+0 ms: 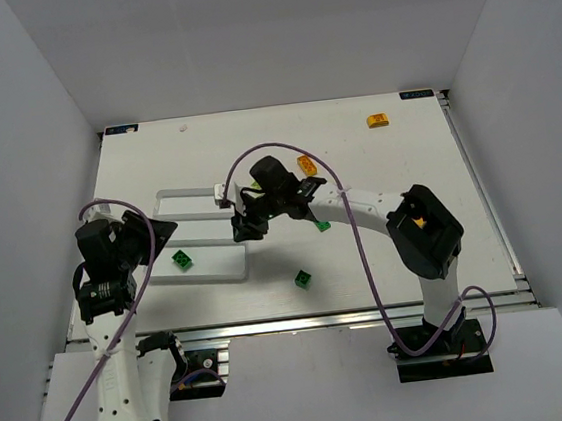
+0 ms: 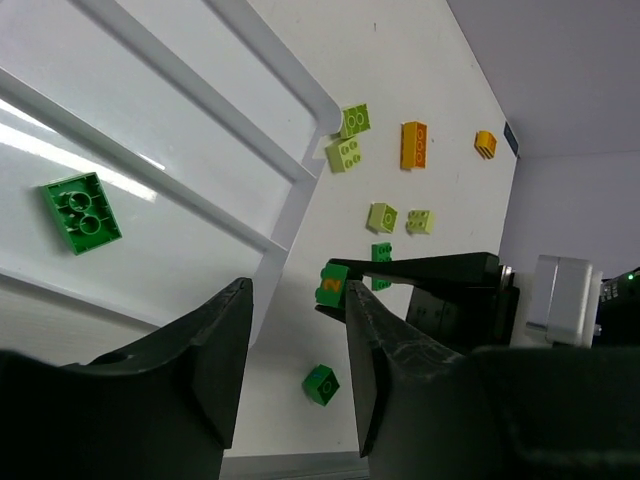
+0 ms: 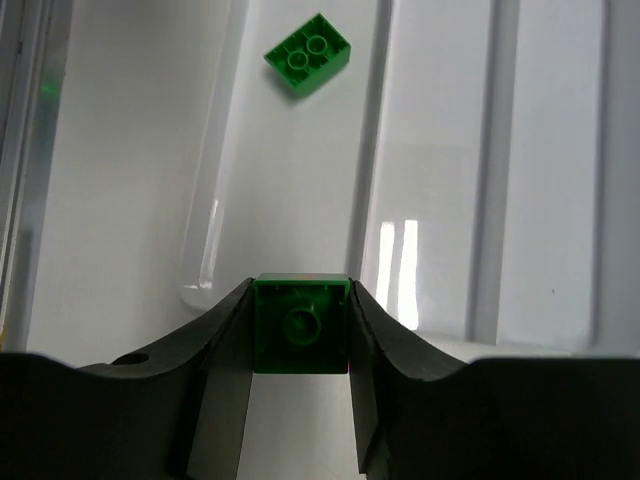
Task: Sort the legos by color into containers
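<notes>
Grey walls (image 1: 13, 148) ring a white table (image 1: 405, 243) where the right gripper (image 3: 300, 300) clamps a dark green studded brick (image 3: 300, 345) over the white three-compartment tray (image 1: 222, 269); the left gripper (image 2: 297, 340) has its fingers apart, empty.

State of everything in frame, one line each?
Right gripper: shut on held green brick, at the tray edge.
Left gripper: open, empty.
Tray: one sorted green brick inside.
Loose green bricks: on table.
Lime bricks: on table.
Orange brick: on table.
Yellow-orange piece: on table.
</notes>
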Available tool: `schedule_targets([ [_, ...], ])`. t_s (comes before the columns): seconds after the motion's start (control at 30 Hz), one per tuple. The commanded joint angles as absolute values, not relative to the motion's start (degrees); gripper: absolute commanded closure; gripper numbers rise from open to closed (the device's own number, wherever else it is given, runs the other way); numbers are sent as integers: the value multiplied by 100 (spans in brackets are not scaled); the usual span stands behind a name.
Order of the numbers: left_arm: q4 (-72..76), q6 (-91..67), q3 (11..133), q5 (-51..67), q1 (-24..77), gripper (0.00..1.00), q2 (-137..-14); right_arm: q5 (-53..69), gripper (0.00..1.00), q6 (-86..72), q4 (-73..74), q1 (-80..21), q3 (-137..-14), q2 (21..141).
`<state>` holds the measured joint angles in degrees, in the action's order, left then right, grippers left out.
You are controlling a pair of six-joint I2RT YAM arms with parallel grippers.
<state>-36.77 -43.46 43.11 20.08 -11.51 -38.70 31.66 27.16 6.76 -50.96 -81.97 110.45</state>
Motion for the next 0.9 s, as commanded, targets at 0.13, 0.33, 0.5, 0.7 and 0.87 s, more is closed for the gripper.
schedule_targets([
  [0.13,-3612,-4236,4385,2355,-1178,39,-3630,3287,70,2400,70,-5361,-8113,11337],
  [0.33,-3647,-4052,4552,2663,-1178,34,-3744,3068,53,2083,-518,-5475,-8121,11645],
  [0.5,-3542,-3745,4693,3075,-1178,36,-3937,3041,33,1986,-431,-5502,-8305,11716],
  [0.7,-2910,-3534,4553,3927,-1178,72,-4332,3190,32,1741,-9,-5301,-8561,11348],
  [0.87,-2647,-3243,4439,4395,-828,70,-4860,3322,47,1591,281,-4773,-7773,10320],
])
